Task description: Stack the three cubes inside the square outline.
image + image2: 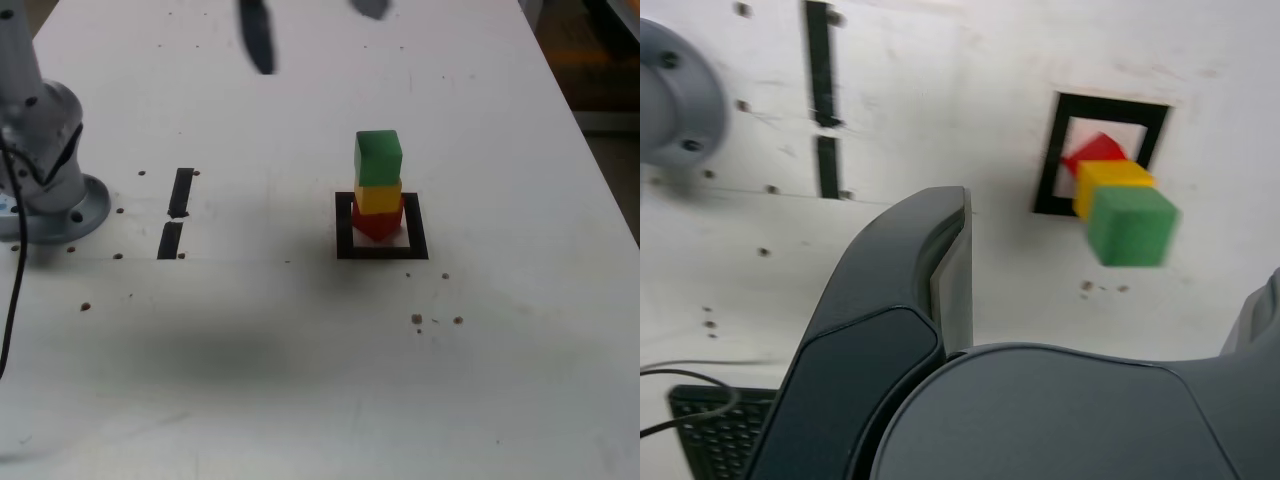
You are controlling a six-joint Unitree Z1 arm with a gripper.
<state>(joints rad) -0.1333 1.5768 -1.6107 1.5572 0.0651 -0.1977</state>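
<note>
the three cubes stand in one upright stack: the red cube [377, 222] at the bottom, turned cornerwise, the yellow cube [378, 195] on it, the green cube [378, 157] on top. the stack sits inside the square outline [346, 226], a black tape frame with a white centre.

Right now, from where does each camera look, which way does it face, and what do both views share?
Exterior view: off the arm, high above the table, looking down at the green cube on the yellow cube on the red cube inside the square outline; the arm's base shows at its left.
Wrist view: on the wrist, raised, looking down past the open jaws of the gripper.
Shared: the stack, the outline, two tape strips, the base.
</note>
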